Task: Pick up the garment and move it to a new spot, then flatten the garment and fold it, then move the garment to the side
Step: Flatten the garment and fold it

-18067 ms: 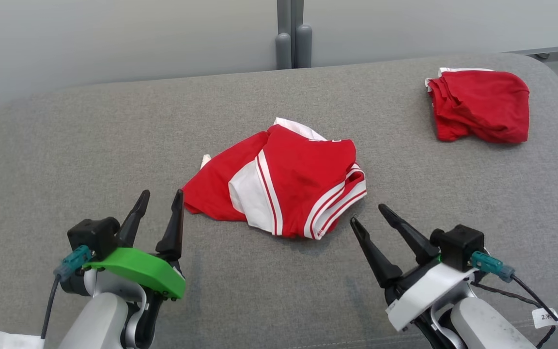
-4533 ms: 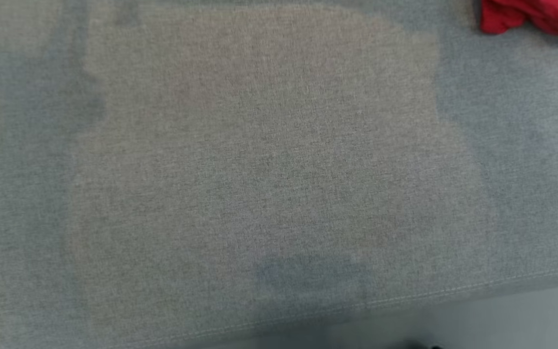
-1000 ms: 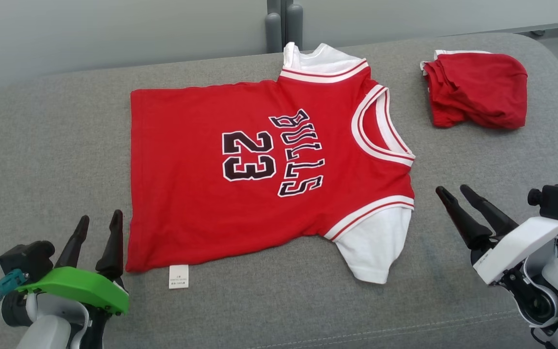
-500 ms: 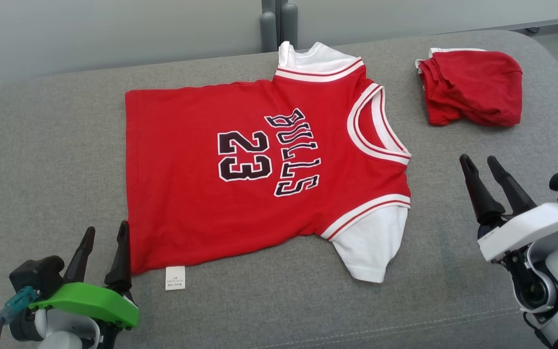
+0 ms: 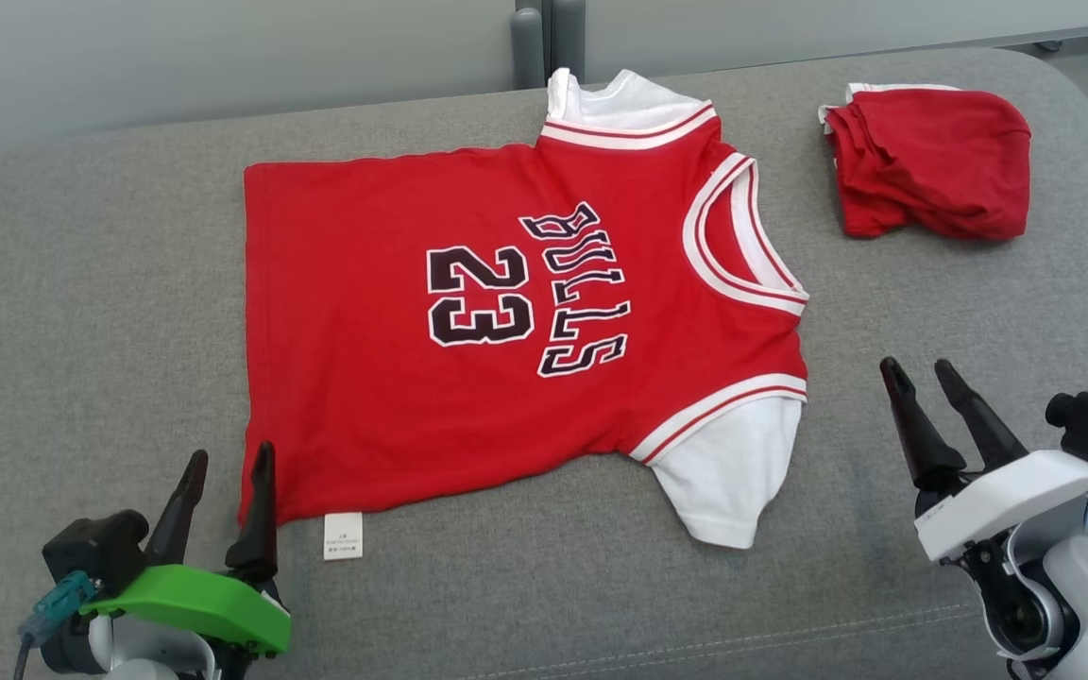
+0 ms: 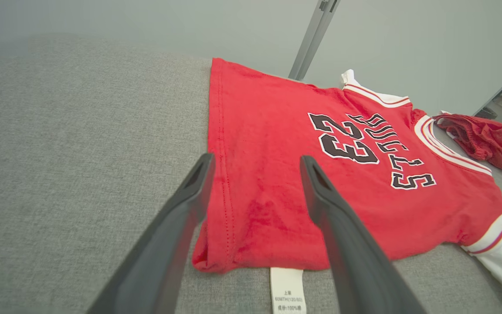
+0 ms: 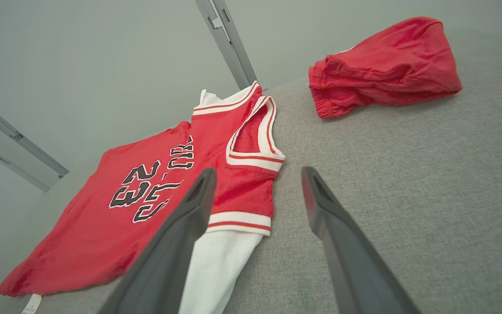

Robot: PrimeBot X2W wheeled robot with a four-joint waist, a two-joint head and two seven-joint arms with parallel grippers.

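I see the red jersey (image 5: 468, 312) lying flat, print up, at centre frame on the grey padded surface (image 5: 81, 283). My left pincer (image 5: 230, 453), lower left, is spread at the jersey's hem corner. My right pincer (image 5: 914, 365), lower right, is spread and empty. A bundled red garment (image 5: 931, 161) lies upper right.

Jersey (image 5: 365, 378) on the cushion (image 5: 81, 283), bundled cloth (image 5: 936, 161) behind to its right, left pincer (image 5: 230, 451) at near-left corner, right pincer (image 5: 914, 364) near-right

Soft matt cloth jersey (image 5: 393, 312), coarse woven grey upholstery (image 5: 91, 312), paper-like white label (image 5: 343, 535)
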